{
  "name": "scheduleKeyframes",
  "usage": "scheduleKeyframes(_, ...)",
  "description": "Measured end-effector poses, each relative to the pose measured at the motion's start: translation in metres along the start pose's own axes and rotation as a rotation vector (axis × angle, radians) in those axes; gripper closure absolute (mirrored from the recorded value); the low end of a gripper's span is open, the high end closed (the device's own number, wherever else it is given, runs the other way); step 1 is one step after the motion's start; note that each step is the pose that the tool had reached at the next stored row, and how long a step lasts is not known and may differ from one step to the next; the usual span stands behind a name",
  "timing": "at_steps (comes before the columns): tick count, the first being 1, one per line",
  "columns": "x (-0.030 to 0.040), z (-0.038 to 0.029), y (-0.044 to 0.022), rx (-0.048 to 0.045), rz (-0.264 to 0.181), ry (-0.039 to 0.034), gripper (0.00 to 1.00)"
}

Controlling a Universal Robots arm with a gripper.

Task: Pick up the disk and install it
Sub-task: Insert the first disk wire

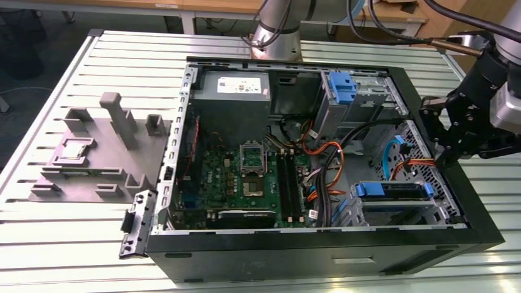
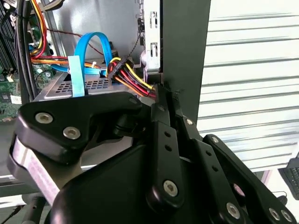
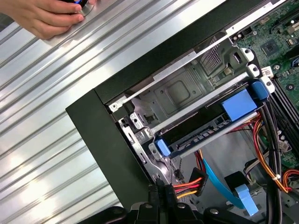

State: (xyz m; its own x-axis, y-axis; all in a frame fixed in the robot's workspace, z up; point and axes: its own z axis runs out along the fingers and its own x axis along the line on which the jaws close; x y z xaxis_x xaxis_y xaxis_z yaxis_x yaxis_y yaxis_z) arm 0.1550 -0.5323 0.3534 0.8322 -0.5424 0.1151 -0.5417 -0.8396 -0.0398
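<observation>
- Disk (image 3: 205, 128) seated in the computer case's (image 1: 326, 256) drive cage, blue rails showing.
- Gripper (image 1: 443, 155) beside the case's edge, well apart from disk, pressed together, holding the power cable's wires.

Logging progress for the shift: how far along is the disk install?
Done, apparently: the disk sits in its bay inside the case. In hand: the power cable's wires, the gripper is shut beside the case wall. Left: I can't tell whether the disk is fully seated.
</observation>
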Motion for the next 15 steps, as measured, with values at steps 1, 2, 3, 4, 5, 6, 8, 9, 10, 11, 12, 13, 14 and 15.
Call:
scheduleKeyframes(1,0.0001,-0.0008,0.0000,0.0000,0.000,0.0000,0.83)
scheduleKeyframes(2,0.0002,-0.0017,0.0000,0.0001,0.000,0.0000,0.83)
scheduleKeyframes(3,0.0003,-0.0025,-0.0001,0.0000,0.000,0.0000,0.83)
scheduleKeyframes(4,0.0004,-0.0031,-0.0001,0.0001,0.000,-0.0001,0.83)
scheduleKeyframes(5,0.0003,-0.0032,0.0000,0.0003,0.000,-0.0002,0.83)
scheduleKeyframes(6,0.0000,-0.0033,0.0002,0.0002,0.000,-0.0001,0.83)
scheduleKeyframes(8,-0.0016,-0.0038,0.0012,-0.0001,0.000,0.0000,0.83)
scheduleKeyframes(9,-0.0028,-0.0039,0.0020,-0.0001,0.000,0.0000,0.83)
scheduleKeyframes(10,-0.0041,-0.0040,0.0028,0.0000,0.000,0.0000,0.83)
scheduleKeyframes(11,-0.0052,-0.0042,0.0036,0.0000,0.000,0.0000,0.83)
scheduleKeyframes(12,-0.0061,-0.0043,0.0041,0.0000,0.000,0.0001,0.83)
scheduleKeyframes(13,-0.0064,-0.0043,0.0044,0.0000,0.001,0.0002,0.83)
scheduleKeyframes(14,-0.0064,-0.0042,0.0043,-0.0009,0.008,0.0008,0.83)
scheduleKeyframes(15,-0.0065,-0.0042,0.0043,-0.0030,0.022,0.0020,0.83)
